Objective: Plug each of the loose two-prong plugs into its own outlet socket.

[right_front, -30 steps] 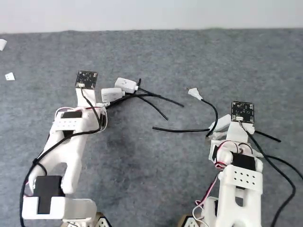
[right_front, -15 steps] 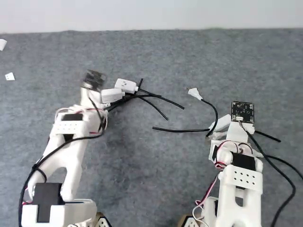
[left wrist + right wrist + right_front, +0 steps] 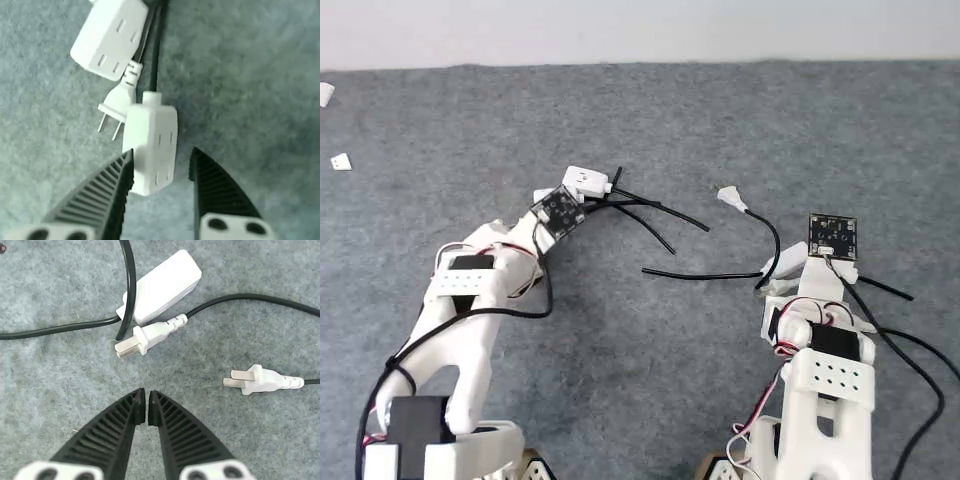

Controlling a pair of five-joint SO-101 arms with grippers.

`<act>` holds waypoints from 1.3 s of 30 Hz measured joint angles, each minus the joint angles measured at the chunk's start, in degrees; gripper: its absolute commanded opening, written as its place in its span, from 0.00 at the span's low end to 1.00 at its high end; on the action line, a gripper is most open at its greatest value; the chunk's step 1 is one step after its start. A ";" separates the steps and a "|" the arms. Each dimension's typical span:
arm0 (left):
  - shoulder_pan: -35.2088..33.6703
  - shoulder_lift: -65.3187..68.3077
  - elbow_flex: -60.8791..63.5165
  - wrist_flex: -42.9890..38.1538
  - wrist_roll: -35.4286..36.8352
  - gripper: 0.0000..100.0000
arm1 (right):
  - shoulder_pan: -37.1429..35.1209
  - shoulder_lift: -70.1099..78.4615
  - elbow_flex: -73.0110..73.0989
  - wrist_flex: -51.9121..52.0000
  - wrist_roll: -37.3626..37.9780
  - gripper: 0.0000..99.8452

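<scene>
First outlet block (image 3: pixel 150 135): white, lay flat on the grey carpet (image 3: pixel 650 380) with its slots up and a black cable leaving its far end. Its near end sat between the left gripper's fingers. From above, this spot was left of centre, under the left arm's wrist.
Left gripper (image 3: pixel 160 172): partly open, one ribbed black finger (image 3: pixel 107 192) on each side of that block's near end. Could not tell whether either finger touched it.
Small plug (image 3: pixel 117 102): white, two-prong, loose, prongs bare. Lay just beside the first block's far corner, between it and the next block.
Second outlet block (image 3: pixel 112 37): white, slots up and all vacant, just beyond the small plug and farther from the left arm.
Third outlet block (image 3: pixel 165 285): white, over on the right side in front of the right arm, with a black cable (image 3: pixel 131 285) draped across one end.
Middle plug (image 3: pixel 147 337): white, on a black lead, just beside the third block, blades pointing away from it. Not plugged in.
Side plug (image 3: pixel 260 380): white, two flat blades, lay apart from the middle plug on bare carpet. Also loose.
Right gripper (image 3: pixel 146 407): fingers drawn almost together with nothing between them, poised over bare carpet near the middle plug and short of it.
Far plug (image 3: pixel 730 198): white, right of centre and farther out than the right arm, at the end of a black cable curving back toward that arm.
Paper scraps (image 3: pixel 340 161): two small white bits at the far left edge.
</scene>
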 measured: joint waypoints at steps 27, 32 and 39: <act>-4.22 12.92 -11.87 0.44 -6.51 0.08 | 0.00 0.00 0.00 0.00 0.00 0.01; -4.22 12.92 -11.87 0.44 -5.36 0.01 | 0.00 0.00 0.00 0.00 0.00 0.01; 0.18 9.85 -11.60 0.53 12.04 0.01 | 0.00 0.00 0.00 0.00 0.00 0.01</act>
